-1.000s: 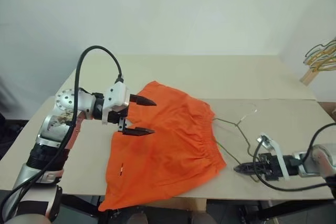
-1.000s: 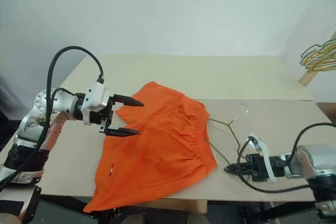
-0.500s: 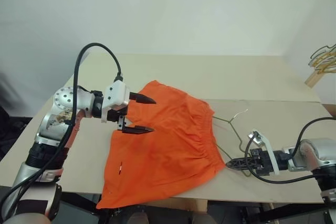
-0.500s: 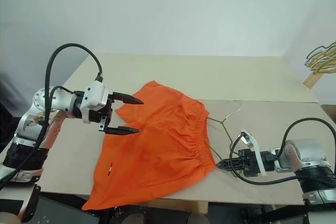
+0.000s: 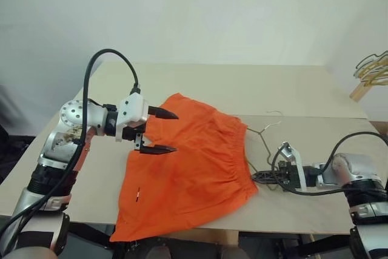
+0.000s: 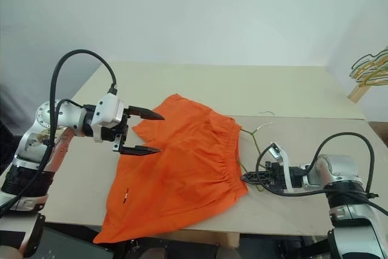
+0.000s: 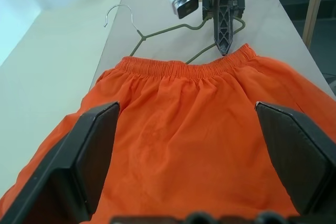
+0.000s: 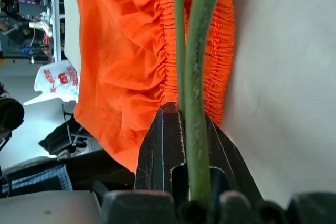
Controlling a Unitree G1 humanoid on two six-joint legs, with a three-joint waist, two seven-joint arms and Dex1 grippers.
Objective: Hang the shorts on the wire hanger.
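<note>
Orange shorts [image 5: 188, 168] and wire hanger [image 5: 265, 144] on the table [image 5: 291, 89].
Left tool [image 5: 161, 131] released above the shorts; right tool [image 5: 257, 176] clenched on hanger wire at the waistband.

Our left gripper [image 5: 159, 131] hangs raised, jaws spread wide, pointing toward our right. Our right gripper [image 5: 257, 176] lies low, jaws closed, pointing back toward the left one.

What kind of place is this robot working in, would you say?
Probably an indoor lab or test room, not a home. A plain pale table stands against a bare white wall, holding just the orange shorts and a wire hanger. More hangers on a wooden rack sit at the side.
</note>
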